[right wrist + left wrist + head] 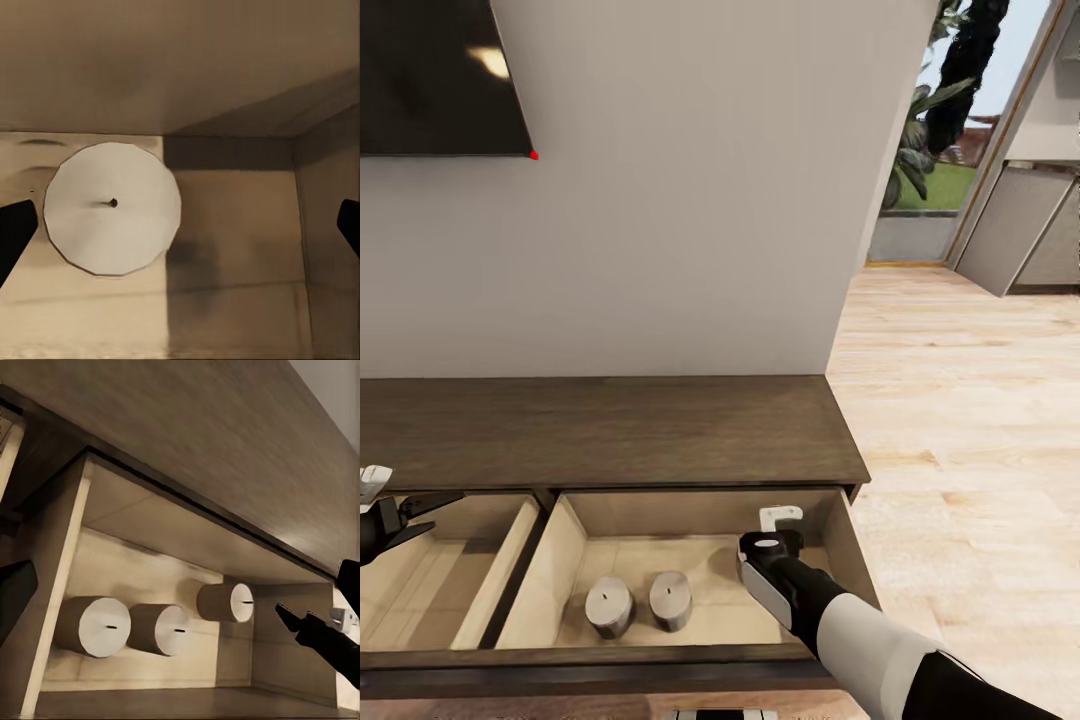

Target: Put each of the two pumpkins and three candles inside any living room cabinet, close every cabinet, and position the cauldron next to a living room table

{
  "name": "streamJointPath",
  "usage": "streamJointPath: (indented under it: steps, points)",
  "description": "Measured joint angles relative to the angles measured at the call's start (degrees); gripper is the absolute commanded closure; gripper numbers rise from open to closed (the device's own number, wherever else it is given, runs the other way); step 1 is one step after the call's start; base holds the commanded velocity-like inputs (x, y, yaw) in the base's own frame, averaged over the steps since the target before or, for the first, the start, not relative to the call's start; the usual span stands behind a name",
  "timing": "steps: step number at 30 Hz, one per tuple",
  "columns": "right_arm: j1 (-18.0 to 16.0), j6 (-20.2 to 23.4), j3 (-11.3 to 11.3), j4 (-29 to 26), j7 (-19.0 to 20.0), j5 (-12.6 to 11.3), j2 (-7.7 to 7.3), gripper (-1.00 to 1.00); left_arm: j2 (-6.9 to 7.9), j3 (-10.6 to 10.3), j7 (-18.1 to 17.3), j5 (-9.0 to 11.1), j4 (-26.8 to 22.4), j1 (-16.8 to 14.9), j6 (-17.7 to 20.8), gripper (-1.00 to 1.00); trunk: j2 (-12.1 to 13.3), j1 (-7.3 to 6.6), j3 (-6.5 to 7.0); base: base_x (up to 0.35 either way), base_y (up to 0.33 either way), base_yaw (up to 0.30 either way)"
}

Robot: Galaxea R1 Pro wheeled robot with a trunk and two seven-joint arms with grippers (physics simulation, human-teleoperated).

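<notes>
Directly under my right pincer [180, 232] sits an off-white stubby candle with a tiny dark wick [112, 206], standing upright on the pale beige floor of the open drawer [840, 560] of the long dark brown wooden cabinet [610, 430]. That pincer is spread wide and grips nothing; its left black tip is almost at the candle's edge, and only the right one stands well clear. Two more short candles [609, 606] [671, 599] stand side by side nearer the drawer's front, so all three are inside, as my left wrist view confirms [94, 626] [159, 628] [225, 601].

My left pincer [400, 515] hangs over the neighbouring open drawer [450, 560], its fingers parted and empty.

I judge the candle step finished: the last one looks just set down. The drawer holds no pumpkins. Next I should lift the right arm straight up out of the drawer without knocking the candle, then go looking for the pumpkins. Both drawers must be pushed shut before the end.
</notes>
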Motion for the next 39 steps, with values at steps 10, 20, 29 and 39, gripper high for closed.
streamJointPath:
  steps: [10, 20, 29, 39]
  points:
    - [-0.05, 5.66, -0.07, -2.29, 4.63, -3.13, 0.00, -1.00, 0.02, -0.01, 0.00, 0.00, 0.00, 0.00, 0.00, -1.00, 4.01, -2.20, 1.80, -0.063, 0.000, 0.000]
    - [0.00, 6.60, -0.03, -4.87, 4.75, -6.22, 0.00, -1.00, 0.01, -0.01, 0.00, -0.02, 0.02, 0.00, 0.00, -1.00, 8.02, -4.39, 3.59, -0.001, 0.000, 0.000]
    - [-0.02, 6.70, -0.01, -5.02, 4.86, -6.21, 0.00, -1.00, 0.00, -0.17, 0.00, -0.09, 0.19, 0.00, 0.00, -1.00, 11.63, -6.37, 5.21, -0.011, 0.000, 0.000]
    - [-0.01, 8.08, -0.09, -6.09, 4.85, -6.20, 0.00, -1.00, 0.00, -0.33, 0.08, -0.35, 0.28, 0.00, 0.00, -1.00, 15.64, -8.57, 7.00, -0.095, 0.000, 0.000]
